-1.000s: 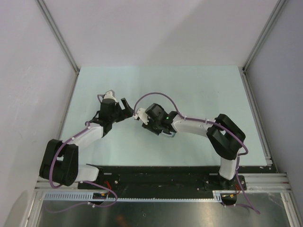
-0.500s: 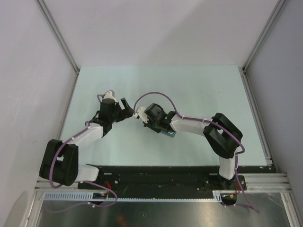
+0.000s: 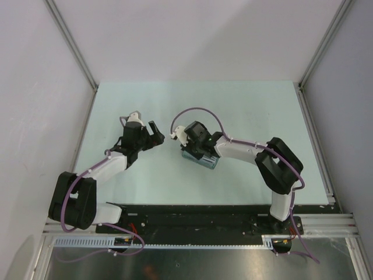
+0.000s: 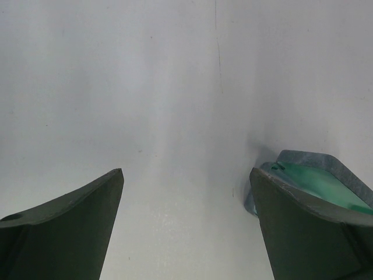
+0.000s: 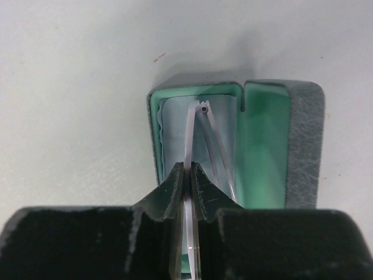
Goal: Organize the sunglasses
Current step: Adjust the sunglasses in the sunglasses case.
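Observation:
In the right wrist view my right gripper (image 5: 189, 175) is shut on the thin white frame of the sunglasses (image 5: 190, 131). It holds them edge-on inside the open grey case (image 5: 304, 146) with its green lining. The folded white arms lie beside the frame in the left half of the case, over a grey-blue layer (image 5: 171, 137). In the top view the right gripper (image 3: 186, 146) sits over the case (image 3: 205, 162) and partly hides the sunglasses. My left gripper (image 3: 156, 133) is open and empty just left of it. The left wrist view shows its gripper (image 4: 186, 233) and a corner of the case (image 4: 317, 175).
The pale green table (image 3: 245, 111) is walled by white panels with metal rails at left and right. The right arm's purple cable (image 3: 198, 111) loops above its wrist. The black base plate (image 3: 198, 216) lies along the near edge.
My right wrist has shifted a little away from the base and turned, so more of the case shows under it. The left arm has not moved.

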`<state>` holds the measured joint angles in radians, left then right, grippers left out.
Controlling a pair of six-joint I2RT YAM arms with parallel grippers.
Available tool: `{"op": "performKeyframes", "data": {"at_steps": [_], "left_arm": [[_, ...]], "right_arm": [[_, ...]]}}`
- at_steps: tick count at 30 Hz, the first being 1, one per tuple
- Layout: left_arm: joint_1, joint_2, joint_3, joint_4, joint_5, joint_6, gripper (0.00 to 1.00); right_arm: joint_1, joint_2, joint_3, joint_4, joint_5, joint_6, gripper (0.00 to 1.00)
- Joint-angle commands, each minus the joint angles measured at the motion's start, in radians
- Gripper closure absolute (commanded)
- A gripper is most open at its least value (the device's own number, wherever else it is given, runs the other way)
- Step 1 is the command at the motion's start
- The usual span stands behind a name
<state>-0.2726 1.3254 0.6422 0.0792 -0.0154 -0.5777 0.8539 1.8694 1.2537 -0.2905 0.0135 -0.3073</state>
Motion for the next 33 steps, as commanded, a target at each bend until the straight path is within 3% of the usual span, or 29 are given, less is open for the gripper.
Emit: {"op": "performKeyframes", "data": {"at_steps": [1,16,33], "left_arm": [[0.007,-0.008,-0.007,0.014,0.006,-0.017,0.05],[0.006,-0.002,-0.001,0.016,0.037,-0.014,0.05],[0.006,-0.003,-0.006,0.016,0.051,-0.013,0.06]], "right_arm": [[-0.038,-0.07,0.05,-0.047,-0.128,0.019,1.0],[-0.11,-0.055,0.084,-0.116,-0.366,0.045,1.0],[-0.134,0.085,0.173,-0.2,-0.373,0.048,1.0]]}}
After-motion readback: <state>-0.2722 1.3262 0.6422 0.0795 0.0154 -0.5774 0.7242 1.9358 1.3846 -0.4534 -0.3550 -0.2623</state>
